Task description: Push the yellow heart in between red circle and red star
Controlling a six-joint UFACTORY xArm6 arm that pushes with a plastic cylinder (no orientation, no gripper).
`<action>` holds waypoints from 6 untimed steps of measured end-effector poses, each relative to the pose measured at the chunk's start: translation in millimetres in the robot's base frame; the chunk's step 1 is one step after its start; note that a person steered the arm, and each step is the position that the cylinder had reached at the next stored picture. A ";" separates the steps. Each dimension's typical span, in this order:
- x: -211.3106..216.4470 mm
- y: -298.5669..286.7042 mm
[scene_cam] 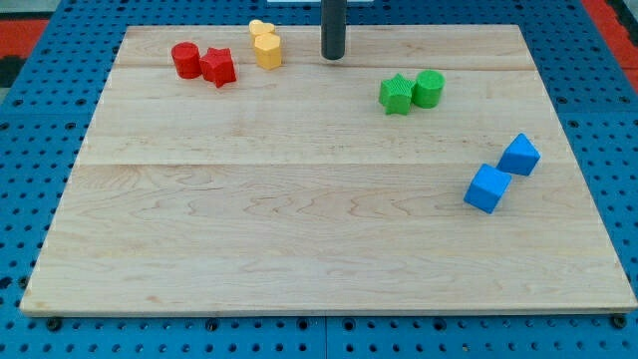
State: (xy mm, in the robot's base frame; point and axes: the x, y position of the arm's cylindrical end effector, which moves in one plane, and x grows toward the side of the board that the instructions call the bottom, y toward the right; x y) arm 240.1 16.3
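The red circle (184,59) and the red star (218,67) sit touching each other near the view's top left. Two yellow blocks stand close together to their right: a pale yellow one (259,29) behind and a deeper yellow one (268,50) in front; which is the heart I cannot tell for sure. My tip (332,56) rests on the board at the view's top centre, to the right of the yellow blocks, with a clear gap between them.
A green star (396,94) and a green circle (429,89) sit together right of centre. Two blue blocks (487,188) (519,155) lie at the view's right. The wooden board (299,229) lies on a blue pegboard.
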 end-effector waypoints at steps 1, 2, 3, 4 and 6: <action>-48.0 0.1; -47.9 -1.0; -45.4 -9.7; -45.4 -45.3; -26.5 -109.7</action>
State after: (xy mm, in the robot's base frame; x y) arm 213.6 -93.3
